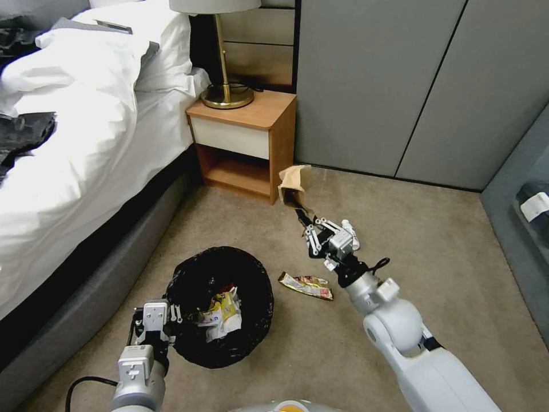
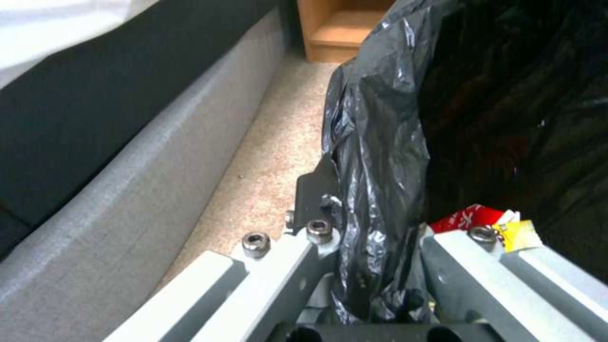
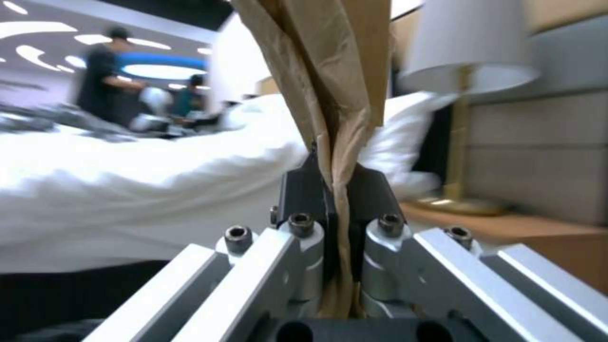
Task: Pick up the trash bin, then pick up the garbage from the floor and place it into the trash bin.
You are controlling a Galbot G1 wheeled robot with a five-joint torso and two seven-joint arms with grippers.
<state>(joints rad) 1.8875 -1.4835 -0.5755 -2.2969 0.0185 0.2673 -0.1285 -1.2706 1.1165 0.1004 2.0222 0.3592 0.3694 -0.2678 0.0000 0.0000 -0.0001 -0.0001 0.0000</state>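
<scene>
While the brown paper bag (image 1: 294, 184) is hanging pinched flat between my right gripper (image 1: 303, 220) pads, lifted off the carpet (image 1: 446, 269) in front of the nightstand (image 1: 243, 140), I am logging the step in hand as carry-and-drop.

Item, trash bin (image 1: 226, 303): black liner folded over the rim, red and yellow litter (image 1: 220, 312) lying inside, sitting low beside the bed base (image 1: 86, 297). My left gripper (image 2: 374, 266) is clamping the bin's rim, one finger outside and one inside the liner.

Item, snack wrapper (image 1: 306, 285): lying on the carpet between bin and right arm, uncollected.

Handling note: I am judging the bag light but tall and floppy, so I am planning to swing it over the bin's open middle, keeping it clear of the left fingers, and release only once its lower end is inside the liner. I am keeping the bin level meanwhile.
</scene>
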